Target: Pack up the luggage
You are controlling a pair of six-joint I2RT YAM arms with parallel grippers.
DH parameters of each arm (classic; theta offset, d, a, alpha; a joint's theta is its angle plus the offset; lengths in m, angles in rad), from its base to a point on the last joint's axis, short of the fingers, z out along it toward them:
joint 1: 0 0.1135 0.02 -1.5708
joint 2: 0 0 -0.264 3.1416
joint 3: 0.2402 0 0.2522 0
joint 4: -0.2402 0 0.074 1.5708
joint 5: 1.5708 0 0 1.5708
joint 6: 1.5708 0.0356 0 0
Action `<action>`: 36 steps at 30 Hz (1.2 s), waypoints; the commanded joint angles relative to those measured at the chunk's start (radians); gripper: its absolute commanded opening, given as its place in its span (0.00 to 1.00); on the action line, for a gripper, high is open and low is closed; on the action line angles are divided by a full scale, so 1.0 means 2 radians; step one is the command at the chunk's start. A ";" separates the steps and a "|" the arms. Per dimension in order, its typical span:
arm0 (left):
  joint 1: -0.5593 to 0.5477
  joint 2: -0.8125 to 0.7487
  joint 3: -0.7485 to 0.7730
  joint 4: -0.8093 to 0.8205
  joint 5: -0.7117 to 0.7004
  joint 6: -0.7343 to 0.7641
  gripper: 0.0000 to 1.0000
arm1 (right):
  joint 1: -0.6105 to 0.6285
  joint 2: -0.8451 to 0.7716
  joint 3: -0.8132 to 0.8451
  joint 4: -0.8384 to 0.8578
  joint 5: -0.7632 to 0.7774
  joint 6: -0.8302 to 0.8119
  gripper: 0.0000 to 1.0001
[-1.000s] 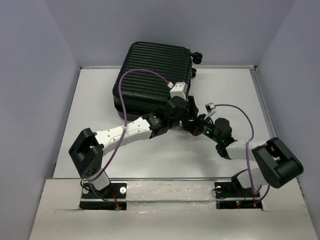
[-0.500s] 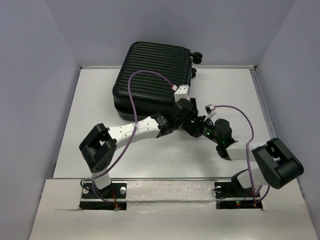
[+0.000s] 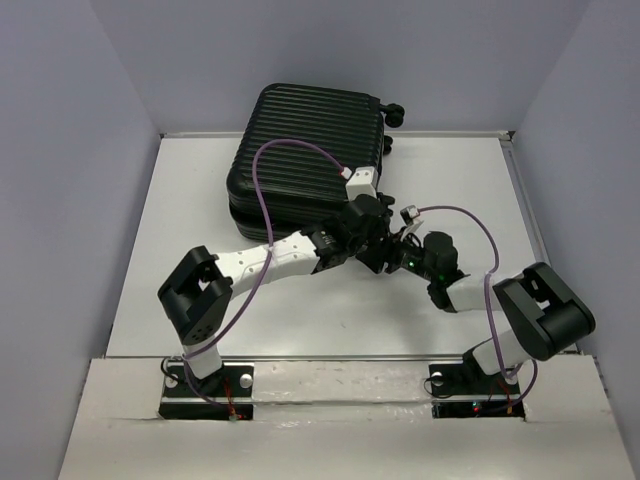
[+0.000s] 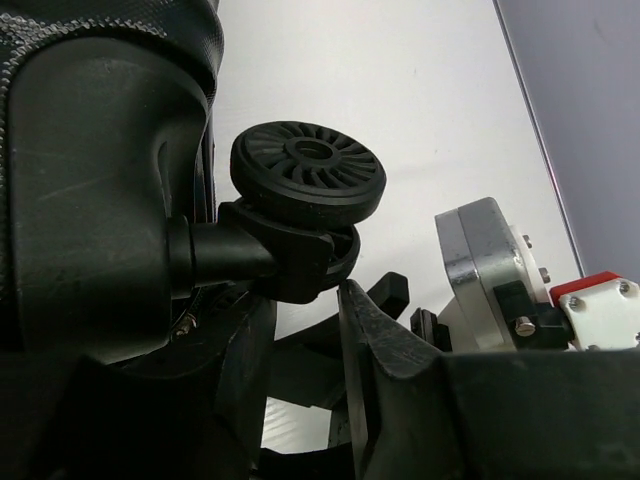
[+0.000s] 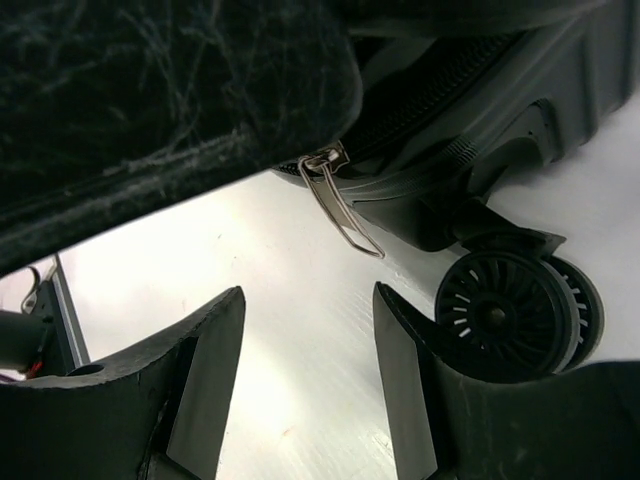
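The white table (image 3: 180, 250) carries the luggage (image 3: 300, 150) at its far middle, lying flat with the shell closed; both arms meet at its near right corner. The left gripper (image 4: 300, 300) is part-spread just under the caster wheel (image 4: 308, 170) fork; the right gripper (image 5: 308, 295) gapes empty, the zipper pull (image 5: 340, 210) dangling just beyond.

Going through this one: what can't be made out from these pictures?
Luggage contents: closed shell hides them in every view.
Left claw, left wrist view: it overlaps the dark caster mount; grip unclear.
Top view: the wrists cover this claw and the right claw.
Zipper pull, right wrist view: its track disappears behind blurred shell.
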 commanded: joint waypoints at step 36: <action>0.000 -0.002 0.030 0.048 -0.020 0.027 0.06 | -0.008 -0.002 -0.036 0.180 0.092 -0.022 0.81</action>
